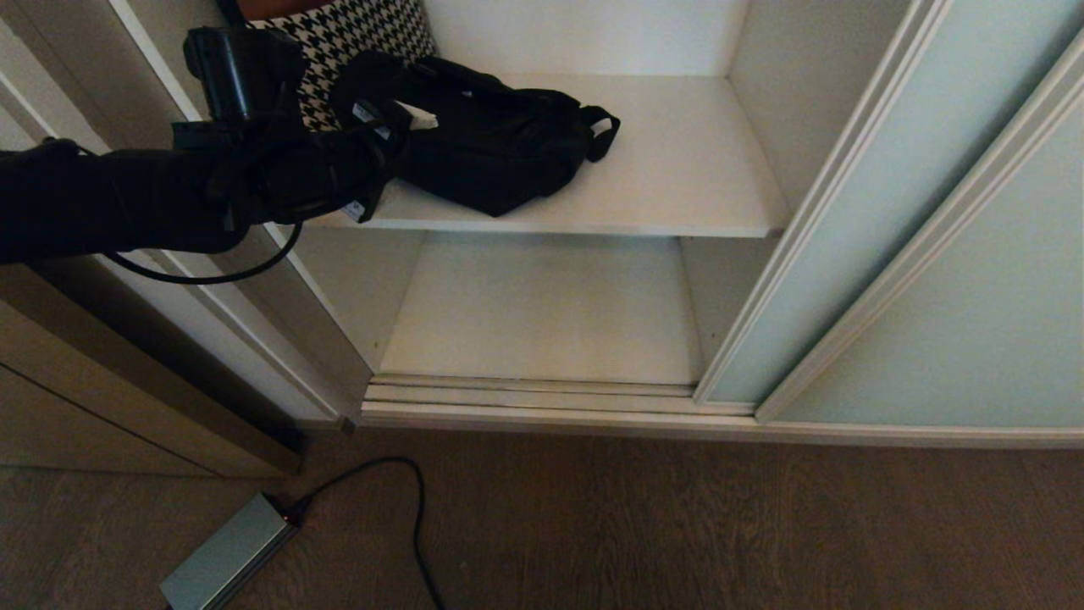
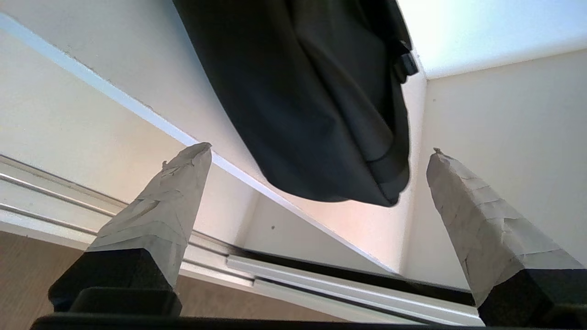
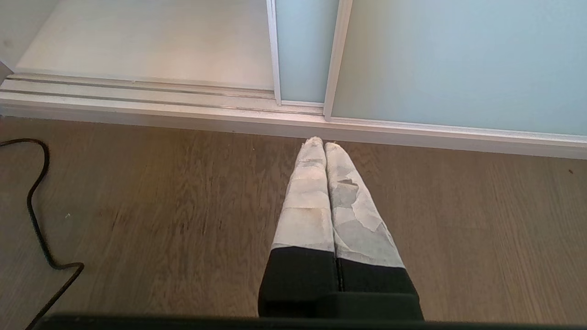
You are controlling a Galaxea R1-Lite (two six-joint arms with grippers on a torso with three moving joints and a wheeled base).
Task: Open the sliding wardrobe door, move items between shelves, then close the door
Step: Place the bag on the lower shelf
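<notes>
Black bag [image 2: 316, 91] on shelf [image 1: 677, 169], just beyond spread left end effector [image 2: 316, 156].

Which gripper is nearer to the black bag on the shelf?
The left. The left gripper is open, up at the shelf right beside the black bag. The right gripper is shut, down low over the wooden floor, far from the bag.

Bag [image 1: 500, 144] on upper shelf [image 1: 677, 169], left of centre, patterned bag [image 1: 356, 42] behind it. Lower shelf [image 1: 542, 313] beneath. Sliding wardrobe door [image 1: 847, 237] at right. Power brick [image 1: 224, 555], cable [image 1: 415, 508] on floor [image 1: 720, 525] in front.
</notes>
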